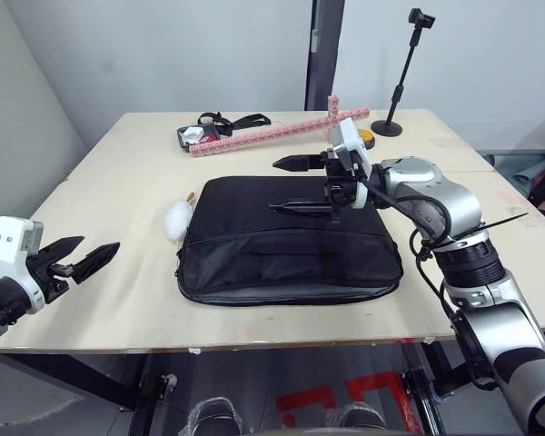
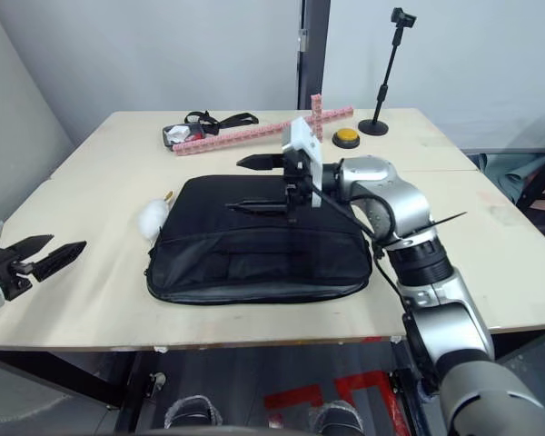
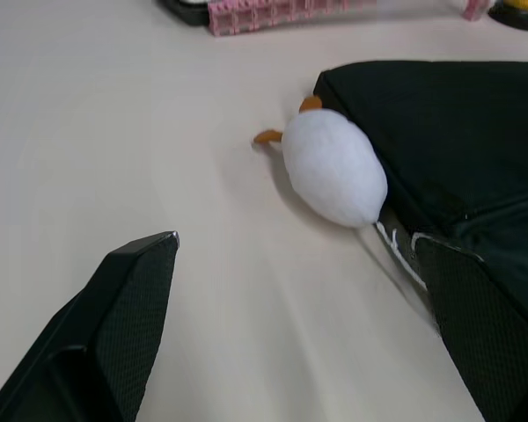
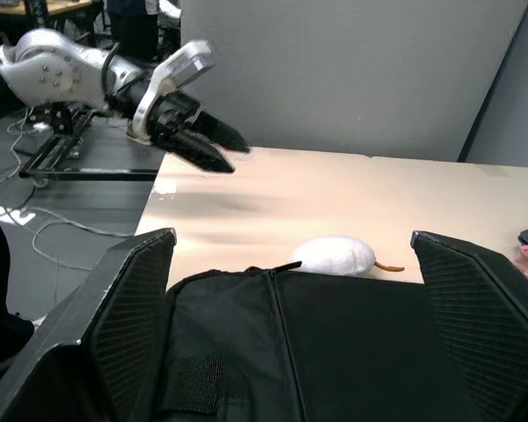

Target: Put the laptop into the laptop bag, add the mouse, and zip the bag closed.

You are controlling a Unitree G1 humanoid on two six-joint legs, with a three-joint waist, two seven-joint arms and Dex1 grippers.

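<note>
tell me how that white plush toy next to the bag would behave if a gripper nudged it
The white plush toy looks soft and rounded, so it would probably dent and roll or slide rather than resist. It seems light for its size. It lies against the laptop bag, which would likely stop it rolling that way.

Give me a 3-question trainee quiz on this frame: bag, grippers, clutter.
1. True or false: the laptop bag lies flat on the table.
2. Which gripper is above the bag? A) left B) right
3. Fill in: the white plush toy touches the bag's ____ edge, by the robot's sides.

Key: 1 true. 2 B: the right gripper is open above it; the left gripper is open near the table's left edge. 3 left.
</note>
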